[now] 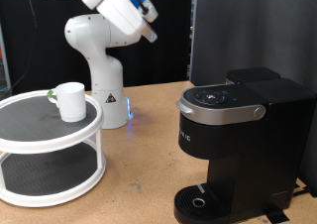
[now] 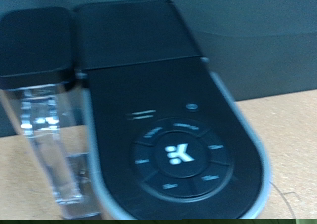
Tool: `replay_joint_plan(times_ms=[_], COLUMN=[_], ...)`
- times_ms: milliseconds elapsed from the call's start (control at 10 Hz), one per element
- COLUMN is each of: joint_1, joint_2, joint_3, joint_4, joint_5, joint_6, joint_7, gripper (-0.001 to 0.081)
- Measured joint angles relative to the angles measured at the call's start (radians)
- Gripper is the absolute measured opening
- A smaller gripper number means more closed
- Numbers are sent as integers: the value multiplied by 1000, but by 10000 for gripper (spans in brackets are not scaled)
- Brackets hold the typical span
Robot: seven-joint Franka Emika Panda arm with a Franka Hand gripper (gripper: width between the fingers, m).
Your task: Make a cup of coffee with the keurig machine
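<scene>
Exterior view: the end effector (image 1: 149, 31) is seen at the top centre of the frame, high above the worktop (image 1: 149, 155), well apart from everything below. Nothing is visible between its fingers; whether it is spread or closed cannot be told, the tips being blurred and small. The keurig machine (image 1: 243, 135) is placed at the right of the frame, lid down, silver handle band closed around the button panel. The drip base at the bottom centre-right is bare: no cup under the spout. The cup (image 1: 70, 100) is found at the left, upright on the top tier of a white two-tier round stand (image 1: 50, 150), handle side partly hidden. A small greenish item beside the cup is too small to identify.

Wrist view: the frame is filled by the machine top (image 2: 173, 95): closed lid, round button panel (image 2: 178, 155) with the K logo at lower centre, clear water tank (image 2: 45, 135) at the left, some water apparently inside. No fingers are shown, so the opening is not confirmed here either.

Judgement: early stage, nothing loaded. The camera is aimed at the lid at a slant, so the machine is judged to be the nearest target. Any approach is best made from straight above, centred on the handle band, and the tank wall is best avoided.
</scene>
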State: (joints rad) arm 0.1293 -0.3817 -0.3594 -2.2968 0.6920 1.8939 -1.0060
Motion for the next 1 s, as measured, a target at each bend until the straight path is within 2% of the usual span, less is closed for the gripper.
replay_joint_plan(times_ms=[200, 300, 500, 600, 1000], joint_1=[-21, -28, -29, -30, -54], joint_2=[-45, -70, -66, -69, -113], joint_3=[-32, -37, -41, -57, -165], joint_4=[-8, -20, -21, -21, -7], joint_5=[-56, -73, -72, -74, -146], joint_6=[-103, -126, -132, -171, -416], joint_7=[-30, -39, -42, -56, -170], gripper=[2, 2, 2, 2, 2])
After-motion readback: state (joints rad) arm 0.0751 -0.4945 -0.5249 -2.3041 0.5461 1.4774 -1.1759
